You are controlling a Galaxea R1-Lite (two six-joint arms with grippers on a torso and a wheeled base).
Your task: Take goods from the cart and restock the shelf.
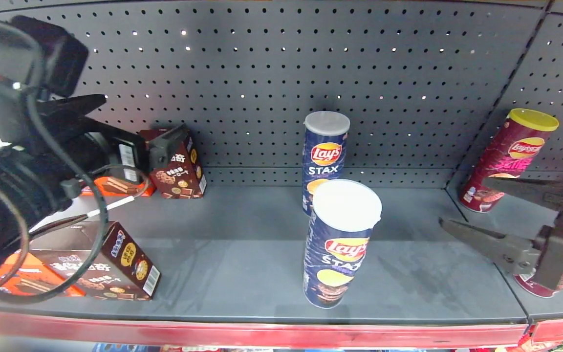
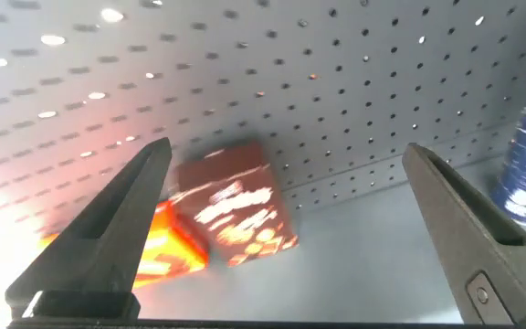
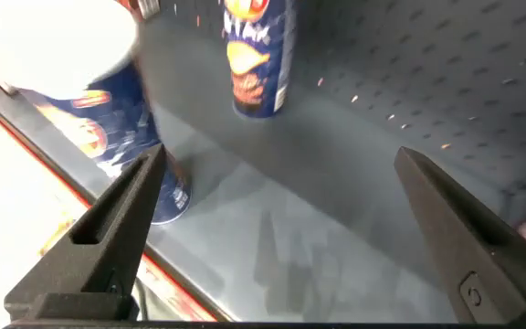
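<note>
Where front blue chip can (image 1: 340, 244) stands near red shelf edge (image 1: 242, 335), right gripper (image 1: 463, 201) spread open well to its right, left gripper (image 2: 286, 151) open, brown box (image 2: 236, 215) seemingly ahead.

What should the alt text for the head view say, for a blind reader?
Two blue chip cans stand upright, one behind the other, on a grey shelf. At the left, brown snack boxes sit by the left gripper; a maroon can stands at right beyond the open right gripper.
</note>
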